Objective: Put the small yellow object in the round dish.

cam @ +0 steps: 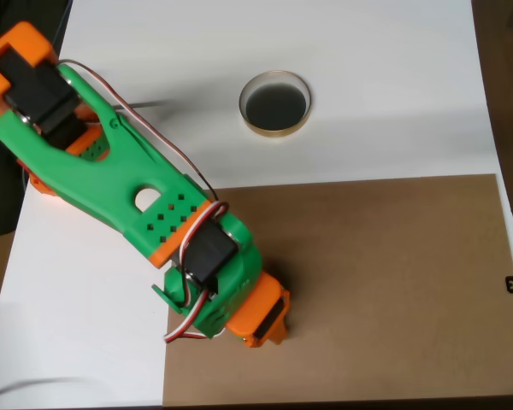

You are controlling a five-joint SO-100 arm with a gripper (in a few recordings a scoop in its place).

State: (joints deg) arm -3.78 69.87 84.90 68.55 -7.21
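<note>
The round dish (275, 102), with a pale rim and a dark glossy inside, stands on the white surface at the upper middle of the overhead view. The green and orange arm reaches down from the upper left. Its gripper (263, 329) points straight down over the brown board, well below the dish. The wrist and its orange housing cover the fingers, so I cannot tell how the jaws stand. The small yellow object is hidden.
A brown board (393, 282) covers the lower right part of the white table (85, 325). The arm's base stands at the upper left corner. A dark floor strip runs along the right edge.
</note>
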